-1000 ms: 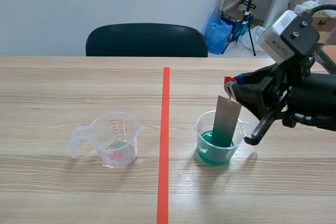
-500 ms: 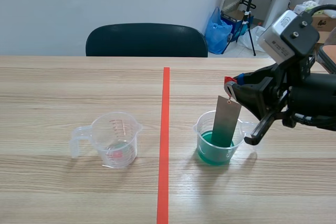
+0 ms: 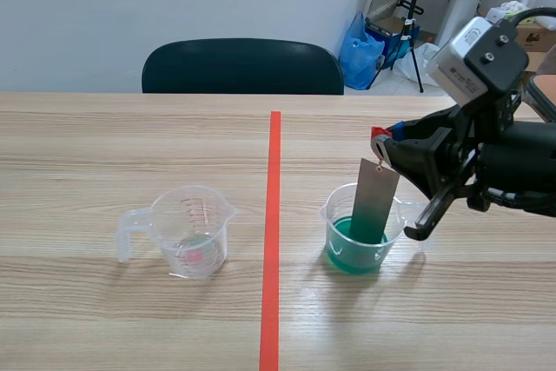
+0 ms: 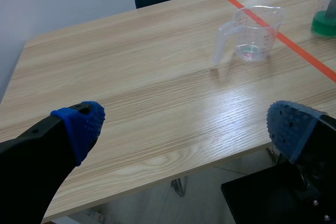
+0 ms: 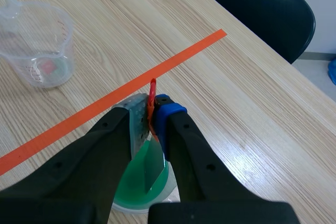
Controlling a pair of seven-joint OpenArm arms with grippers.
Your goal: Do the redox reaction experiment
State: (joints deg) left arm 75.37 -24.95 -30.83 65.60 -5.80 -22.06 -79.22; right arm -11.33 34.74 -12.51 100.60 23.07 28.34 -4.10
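Immersion is the step in hand, as I judge it. My right gripper (image 3: 383, 149) is closed on the small red tie that the metal strip (image 3: 374, 202) hangs from, above its top edge. The strip hangs below my fingers, leaning a little, with its lower end dipped in the green liquid of the beaker (image 3: 339, 254) directly under me. I cannot tell whether the strip touches the bottom of the beaker.

The clear measuring cup (image 3: 193, 230) stands well off to my side, across the orange tape line. It has only a trace of something reddish at its bottom.

My left gripper (image 4: 186, 127) is spread wide with nothing between its pads. It sits out past the table's (image 4: 131, 77) edge, with the clear cup far ahead of it.

The next move, I think, calls for a firm pinch on that red tie. When the strip comes out, it should rise straight up. That way it clears the rim without nudging the light plastic beaker or dripping green across the wood.
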